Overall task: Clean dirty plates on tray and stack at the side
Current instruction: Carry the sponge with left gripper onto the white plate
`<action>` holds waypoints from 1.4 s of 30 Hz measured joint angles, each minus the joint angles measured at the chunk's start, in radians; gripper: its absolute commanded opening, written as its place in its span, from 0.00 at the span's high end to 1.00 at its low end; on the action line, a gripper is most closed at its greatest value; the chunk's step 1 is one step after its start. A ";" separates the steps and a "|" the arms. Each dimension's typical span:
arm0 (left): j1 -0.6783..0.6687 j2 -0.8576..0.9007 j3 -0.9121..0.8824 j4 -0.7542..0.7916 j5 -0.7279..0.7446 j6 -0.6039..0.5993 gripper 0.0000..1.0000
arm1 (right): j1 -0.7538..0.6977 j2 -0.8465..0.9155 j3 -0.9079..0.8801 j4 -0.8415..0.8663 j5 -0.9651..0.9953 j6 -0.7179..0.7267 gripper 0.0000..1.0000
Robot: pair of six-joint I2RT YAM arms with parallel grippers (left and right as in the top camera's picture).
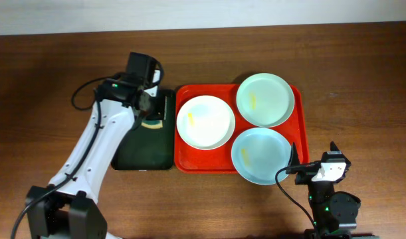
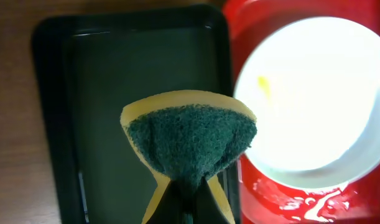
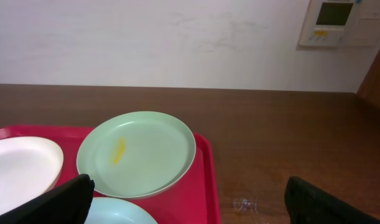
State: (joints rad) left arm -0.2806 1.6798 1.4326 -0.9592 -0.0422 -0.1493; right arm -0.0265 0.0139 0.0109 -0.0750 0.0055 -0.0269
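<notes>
Left claw (image 2: pixel 188 205) pinches scratchy green sponge (image 2: pixel 190 140) (yellow-backed, folded).

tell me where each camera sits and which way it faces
overhead: above the table, looking straight down on the red tray; left arm and right arm show.
left wrist: over the dark green tray, looking down; left gripper shut on sponge.
right wrist: low, facing the wall across the green plate; open right gripper.
shared: white plate in all three.

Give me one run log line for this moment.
left gripper: shut on sponge over green tray | right gripper: open, empty | plates: three on red tray, none stacked
</notes>
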 measured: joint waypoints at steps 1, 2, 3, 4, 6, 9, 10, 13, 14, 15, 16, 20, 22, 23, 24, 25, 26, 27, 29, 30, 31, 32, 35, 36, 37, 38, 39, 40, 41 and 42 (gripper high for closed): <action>-0.011 0.000 0.000 0.000 0.000 0.000 1.00 | 0.000 0.000 0.000 0.000 0.000 0.000 0.01; -0.020 0.000 0.000 0.000 0.000 0.000 1.00 | 0.000 0.000 0.000 0.000 0.000 0.000 0.02; -0.037 0.000 0.000 0.000 0.000 0.000 1.00 | 0.000 0.000 0.000 0.000 0.000 0.000 0.01; -0.050 0.000 0.000 0.000 0.000 0.000 1.00 | 0.000 0.000 0.000 0.000 0.000 0.000 0.02; -0.068 0.000 0.000 0.002 0.001 -0.003 1.00 | 0.000 0.000 0.000 0.000 0.000 0.000 0.02; -0.088 0.000 0.000 0.005 0.000 -0.007 1.00 | 0.000 0.000 0.000 0.000 0.000 0.000 0.02; -0.093 0.000 0.000 0.006 0.000 -0.009 1.00 | 0.000 0.000 0.000 0.000 0.000 0.000 0.01; -0.117 0.000 0.000 0.006 0.000 -0.029 1.00 | 0.000 0.000 0.000 0.000 0.000 0.000 0.01; -0.122 0.003 0.000 0.006 0.001 -0.037 1.00 | 0.000 0.000 0.000 0.000 0.000 0.000 0.01; -0.127 0.006 0.000 0.007 0.000 -0.047 1.00 | 0.000 0.000 0.000 0.000 0.000 0.000 0.01; -0.131 0.014 0.000 0.011 0.000 -0.055 1.00 | 0.000 0.000 0.000 0.000 0.000 0.000 0.01; -0.136 0.056 0.000 0.023 0.001 -0.091 1.00 | 0.000 0.000 0.000 0.000 0.000 0.000 0.02; -0.135 0.077 0.000 0.034 0.001 -0.120 1.00 | 0.000 0.000 0.000 0.000 0.000 0.000 0.01; -0.135 0.082 0.000 0.042 0.003 -0.129 1.00 | 0.000 0.000 0.000 0.000 0.000 0.000 0.02; -0.135 0.087 0.000 0.062 0.013 -0.140 1.00 | 0.000 0.000 0.000 0.000 0.000 0.000 0.02; -0.135 0.090 0.000 0.079 0.024 -0.148 1.00 | 0.000 0.000 0.000 0.000 0.000 0.000 0.02; -0.135 0.091 0.000 0.092 0.035 -0.151 1.00 | 0.000 0.000 0.000 0.000 0.000 0.000 0.02; -0.135 0.093 0.000 0.103 0.044 -0.156 1.00 | 0.000 0.000 0.000 0.000 0.000 0.000 0.01; -0.136 0.097 0.000 0.119 0.058 -0.162 1.00 | 0.000 0.000 0.000 0.000 0.000 0.000 0.01; -0.137 0.100 0.000 0.122 0.064 -0.165 1.00 | 0.000 0.000 0.000 0.000 0.000 0.000 0.02; -0.137 0.103 0.000 0.124 0.068 -0.169 1.00 | 0.000 0.000 0.000 0.000 0.000 0.000 0.01; -0.138 0.108 0.000 0.127 0.070 -0.171 1.00 | 0.000 0.000 0.000 0.000 0.000 0.000 0.02; -0.145 0.136 0.000 0.146 0.072 -0.179 1.00 | 0.000 0.000 0.000 0.000 0.000 0.000 0.02; -0.148 0.145 0.000 0.153 0.072 -0.181 1.00 | 0.000 0.000 0.000 0.000 0.000 0.000 0.02; -0.154 0.157 0.000 0.163 0.072 -0.185 1.00 | 0.000 0.000 0.000 0.000 0.000 0.000 0.02; -0.160 0.167 0.000 0.174 0.072 -0.185 1.00 | 0.000 0.000 0.000 0.000 0.000 0.000 0.01; -0.167 0.177 0.000 0.184 0.073 -0.185 1.00 | 0.000 0.000 0.000 0.000 0.000 0.000 0.01; -0.172 0.185 0.000 0.190 0.075 -0.185 1.00 | 0.000 0.000 0.000 0.000 0.000 0.000 0.01; -0.176 0.192 0.000 0.197 0.076 -0.185 1.00 | 0.000 0.000 0.000 0.000 0.000 -0.001 0.01; -0.180 0.197 0.000 0.204 0.077 -0.185 1.00 | 0.000 0.000 0.000 0.000 0.000 0.000 0.02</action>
State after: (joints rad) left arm -0.4606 1.8767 1.4326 -0.7555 0.0349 -0.3344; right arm -0.0265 0.0139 0.0109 -0.0750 0.0055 -0.0273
